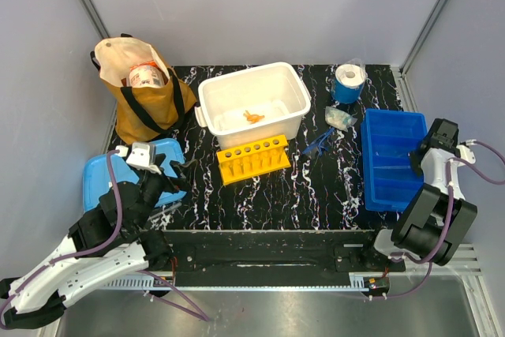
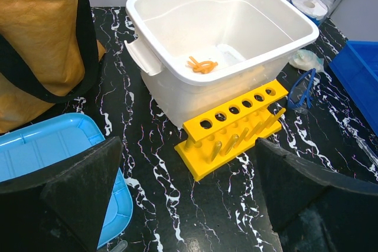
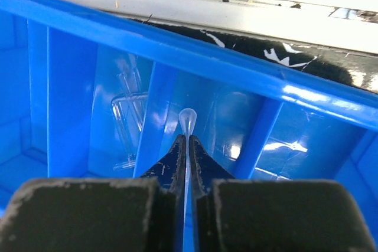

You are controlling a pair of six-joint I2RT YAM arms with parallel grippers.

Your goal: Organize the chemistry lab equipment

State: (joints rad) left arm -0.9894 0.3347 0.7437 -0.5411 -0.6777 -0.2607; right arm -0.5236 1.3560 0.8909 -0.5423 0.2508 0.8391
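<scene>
My right gripper point(image 3: 188, 140) is shut on a thin clear dropper tube point(image 3: 188, 117), whose bulb tip sticks out past the fingertips. It hangs over the dividers of the blue compartment bin point(image 3: 177, 57) at the table's right point(image 1: 392, 116). A clear glass piece point(image 3: 127, 110) lies in one compartment. My left gripper point(image 2: 186, 175) stands open high up by the right edge of the light blue tray at the left, nothing between its fingers. The yellow-orange knotted piece point(image 2: 202, 65) lies in the white tub point(image 1: 237, 88). Blue-framed safety glasses point(image 1: 318, 144) and a small clear packet point(image 1: 341, 118) lie right of the tub.
A yellow tube rack point(image 1: 252, 158) stands in front of the white tub. A brown cloth bag point(image 1: 146, 100) is at the back left, with a light blue tray point(image 1: 96, 183) before it. A blue roll point(image 1: 347, 83) stands at the back right.
</scene>
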